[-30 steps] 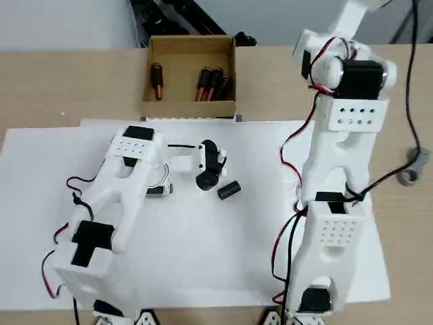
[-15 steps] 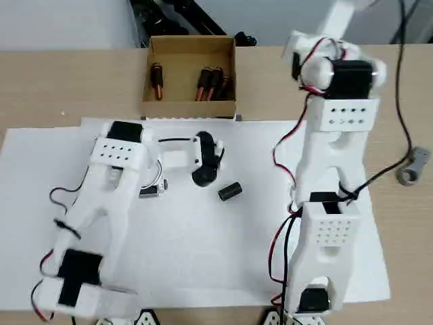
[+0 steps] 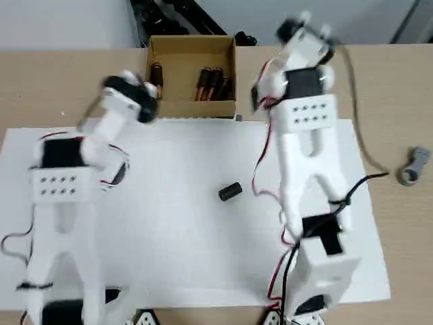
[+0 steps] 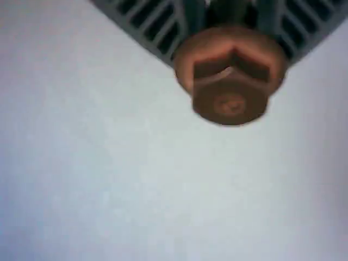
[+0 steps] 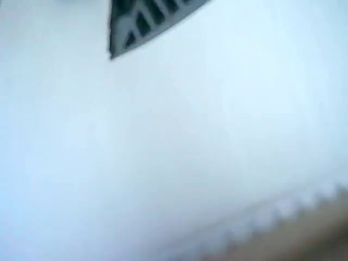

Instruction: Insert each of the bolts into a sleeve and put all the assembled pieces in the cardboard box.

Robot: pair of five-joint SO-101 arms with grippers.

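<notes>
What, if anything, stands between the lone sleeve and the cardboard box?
Nothing visible does. Bare paper runs from the sleeve up to the box's front wall, and neither arm crosses that stretch.

high camera looks down over the table (image 3: 67, 74); wrist cameras face pale surfaces (image 5: 163, 136) close up.

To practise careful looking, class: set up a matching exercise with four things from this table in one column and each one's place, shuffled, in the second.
Things:
1 bolt
2 sleeve
3 cardboard box
4 grey part

Places:
A on the bare table, to the right of the white sheet
B held in the left gripper
C lying alone on the white sheet
D beyond the sheet's far edge, with assembled pieces inside

Pairs: 1-B, 2-C, 3-D, 4-A
</notes>
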